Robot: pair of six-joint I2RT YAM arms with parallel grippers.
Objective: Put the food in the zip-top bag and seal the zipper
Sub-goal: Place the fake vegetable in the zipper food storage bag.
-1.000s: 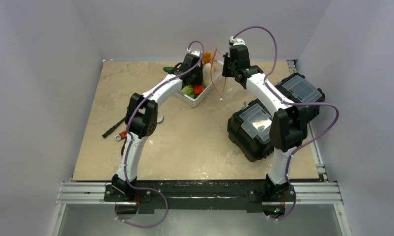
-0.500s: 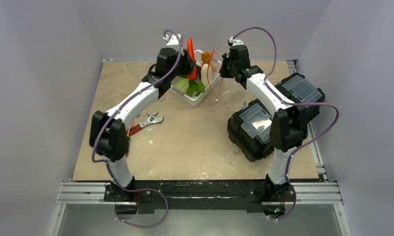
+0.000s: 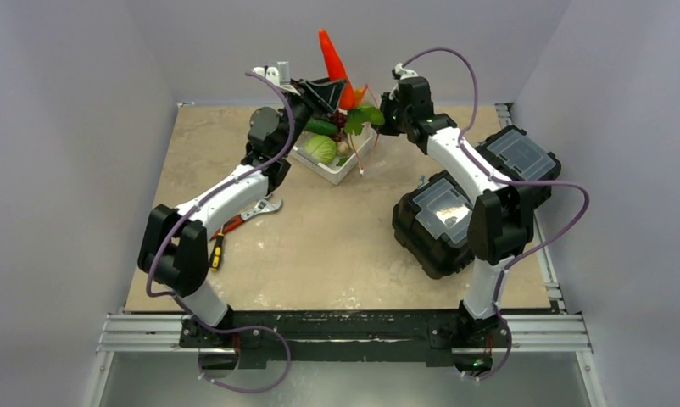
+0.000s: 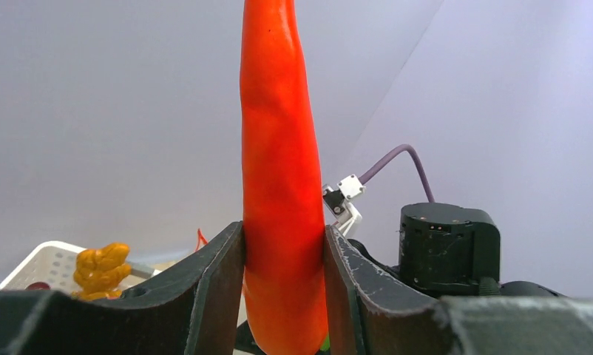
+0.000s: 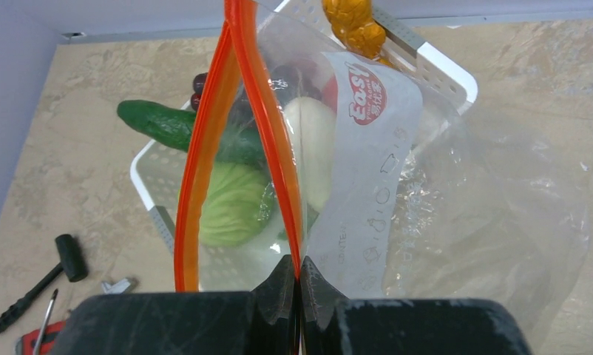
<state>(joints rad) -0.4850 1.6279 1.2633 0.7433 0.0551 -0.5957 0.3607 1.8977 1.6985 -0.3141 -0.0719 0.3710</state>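
Left gripper (image 4: pixel 282 235) clamps the carrot (image 4: pixel 279 133) upright, tip at 12 o'clock, above the basket (image 5: pixel 142 174). Right gripper (image 5: pixel 299 272), at the carrot's 4 o'clock, pinches the bag (image 5: pixel 441 207) by its gaping zipper (image 5: pixel 205 148).

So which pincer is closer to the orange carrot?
Left. The left pincer clamps the long orange toy carrot; the right pincer is beside it, pinching the orange zipper of the clear plastic bag.

Top camera looks down from behind, far; wrist cameras peer closely past left gripper (image 4: pixel 284 229) and right gripper (image 5: pixel 299 264), sharing the basket (image 3: pixel 330 174) ahead
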